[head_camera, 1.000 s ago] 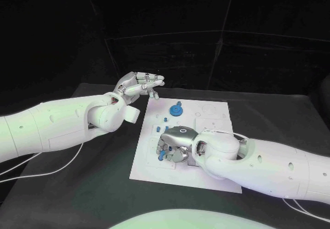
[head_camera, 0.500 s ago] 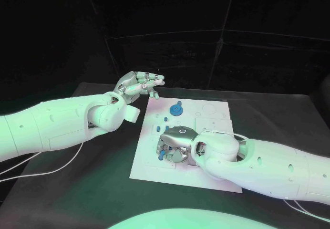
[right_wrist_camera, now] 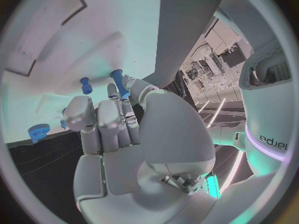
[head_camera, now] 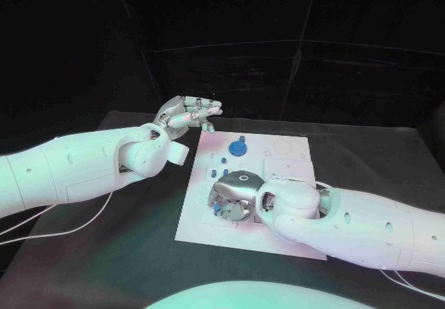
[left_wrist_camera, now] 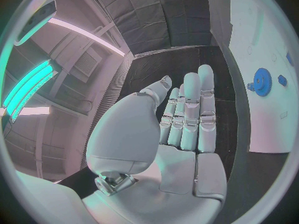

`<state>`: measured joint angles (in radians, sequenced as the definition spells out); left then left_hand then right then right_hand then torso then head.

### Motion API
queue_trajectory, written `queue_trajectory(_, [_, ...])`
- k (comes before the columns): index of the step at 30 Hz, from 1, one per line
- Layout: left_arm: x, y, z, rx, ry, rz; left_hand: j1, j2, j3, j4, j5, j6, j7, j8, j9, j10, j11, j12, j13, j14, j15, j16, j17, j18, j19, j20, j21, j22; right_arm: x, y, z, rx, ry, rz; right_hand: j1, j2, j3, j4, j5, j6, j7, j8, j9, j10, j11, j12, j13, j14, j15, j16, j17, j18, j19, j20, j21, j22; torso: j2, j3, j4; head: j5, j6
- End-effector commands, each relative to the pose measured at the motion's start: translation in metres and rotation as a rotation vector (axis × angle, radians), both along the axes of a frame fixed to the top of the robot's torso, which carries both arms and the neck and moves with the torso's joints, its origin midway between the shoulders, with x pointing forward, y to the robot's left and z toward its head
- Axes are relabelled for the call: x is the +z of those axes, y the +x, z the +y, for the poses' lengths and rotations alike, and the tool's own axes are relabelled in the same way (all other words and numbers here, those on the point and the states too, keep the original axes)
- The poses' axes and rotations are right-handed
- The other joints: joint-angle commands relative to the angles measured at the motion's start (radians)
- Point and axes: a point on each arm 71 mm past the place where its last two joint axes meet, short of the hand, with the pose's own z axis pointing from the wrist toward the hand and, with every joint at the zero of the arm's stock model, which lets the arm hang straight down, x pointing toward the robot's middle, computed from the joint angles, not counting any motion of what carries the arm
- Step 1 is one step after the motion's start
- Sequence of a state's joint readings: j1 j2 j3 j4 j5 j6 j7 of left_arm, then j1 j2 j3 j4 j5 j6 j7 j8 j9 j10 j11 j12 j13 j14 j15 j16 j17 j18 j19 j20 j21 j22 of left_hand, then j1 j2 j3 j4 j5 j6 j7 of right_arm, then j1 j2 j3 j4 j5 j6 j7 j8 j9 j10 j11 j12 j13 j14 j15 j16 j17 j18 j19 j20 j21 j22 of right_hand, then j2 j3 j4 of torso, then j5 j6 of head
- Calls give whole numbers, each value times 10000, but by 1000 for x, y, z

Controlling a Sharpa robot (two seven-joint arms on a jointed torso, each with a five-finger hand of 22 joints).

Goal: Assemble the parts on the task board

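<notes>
Black table (head_camera: 111, 257) under dark backdrop panels; white task board (head_camera: 287, 154) lies at its middle.

Right hand (head_camera: 234, 195) is low over the near half of the task board, palm down, its back toward the head camera. In the right wrist view its fingers (right_wrist_camera: 106, 122) are curled together, and a blue peg (right_wrist_camera: 119, 83) with a flared end sits pinched between the fingertips and the thumb, tip toward the board. Whether the peg touches the board I cannot tell. A second small blue peg (right_wrist_camera: 86, 86) stands on the board just beside the held one, apart from the fingers.

Blue gear (head_camera: 238, 149) sits on the far half of the task board, well apart from the right hand and nearer the left hand. It also appears at the rim of the right wrist view (right_wrist_camera: 38, 132) and in the left wrist view (left_wrist_camera: 262, 81), with a small blue piece (left_wrist_camera: 281, 79) just beside it on the board.

Left hand (head_camera: 187, 114) is raised off the table beside the far left corner of the task board. Its fingers (left_wrist_camera: 190, 109) are extended, close side by side, holding nothing.
</notes>
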<state>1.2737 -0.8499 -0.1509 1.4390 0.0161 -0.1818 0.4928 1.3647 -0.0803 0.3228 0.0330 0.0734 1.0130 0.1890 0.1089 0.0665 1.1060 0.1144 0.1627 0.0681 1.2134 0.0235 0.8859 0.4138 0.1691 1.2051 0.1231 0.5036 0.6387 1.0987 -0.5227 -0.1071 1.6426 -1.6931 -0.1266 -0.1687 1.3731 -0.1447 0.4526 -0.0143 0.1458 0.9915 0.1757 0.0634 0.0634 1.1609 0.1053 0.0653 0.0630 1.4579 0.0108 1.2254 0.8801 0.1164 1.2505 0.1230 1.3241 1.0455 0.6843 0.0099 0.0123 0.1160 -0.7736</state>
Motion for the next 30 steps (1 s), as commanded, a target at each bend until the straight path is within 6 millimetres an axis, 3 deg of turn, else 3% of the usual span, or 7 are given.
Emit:
queue_trajectory(1, [1,0,-1,-94,-82,-28,99,19,27,-56,42,-30,-4,0,8,-40,5,26,-5,-27,20,25,-14,136,54,3,-66,-13,1,-1,1,80,88,-67,-93,-28,-45,24,-67,-211,-11,-42,-9,-110,-1,13,14,-19,71,-42,-21,-54,-56,14,-72,-34,-3,-3,-1,5,-5])
queue_trajectory(13, [1,0,-1,-93,-73,-14,99,16,35,-65,39,-28,-6,11,10,-41,4,39,-4,-36,20,32,-18,135,61,2,-75,-25,3,-1,-1,18,353,-161,-133,-82,-233,-6,-150,-689,5,-12,19,-615,62,-11,1,-104,114,-200,-316,28,-330,42,-326,-472,-4,6,-1,1,5])
queue_trajectory(19, [1,0,1,-59,-58,-10,99,16,35,-65,39,-28,-6,11,10,-41,4,39,-4,-36,20,32,-18,135,61,2,-75,-25,9,-7,-14,19,749,-220,-315,-297,-1259,4,141,-1534,46,-29,1,-1786,142,52,12,-405,191,-829,-1292,236,-1044,112,-1063,-1623,-27,10,-13,12,10])
queue_trajectory(21, [1,0,1,-40,-49,-7,99,16,35,-65,39,-28,-6,11,10,-41,4,39,-4,-36,20,32,-18,135,61,2,-75,-25,12,-9,-20,27,927,-258,-262,-216,-1886,61,209,-2192,44,-29,-6,-2179,211,144,40,-590,229,-1218,-1835,339,-1375,151,-1469,-2189,-39,4,-26,12,1])
queue_trajectory(23, [1,1,3,-18,-38,-3,99,16,35,-65,39,-28,-6,11,10,-41,4,39,-4,-36,20,32,-18,135,61,2,-75,-25,18,-12,-29,15,1299,-303,-60,-31,-2656,170,299,-2302,59,-40,-1,-2414,225,343,52,-662,247,-1491,-2202,384,-1528,189,-1779,-2591,-64,2,-45,-14,16])
queue_trajectory(26, [1,1,3,-5,-33,-4,99,16,35,-65,39,-28,-6,11,10,-41,4,39,-4,-36,20,32,-18,135,61,2,-75,-25,34,-10,-47,-173,2011,-300,122,222,-3210,293,522,-1747,110,37,59,-2170,173,798,87,-632,214,-1609,-2334,405,-1494,152,-1914,-2733,-93,14,-59,-38,19])
queue_trajectory(30, [0,2,4,18,-26,-12,102,13,37,-70,39,-31,-5,12,9,-44,5,41,-5,-37,19,34,-19,135,63,1,-77,-28,58,6,-80,-1218,2997,226,142,478,-3378,405,737,-903,139,229,153,-1329,136,1369,159,-432,177,-1352,-1925,362,-1273,119,-1784,-2522,-114,9,-47,-211,116])
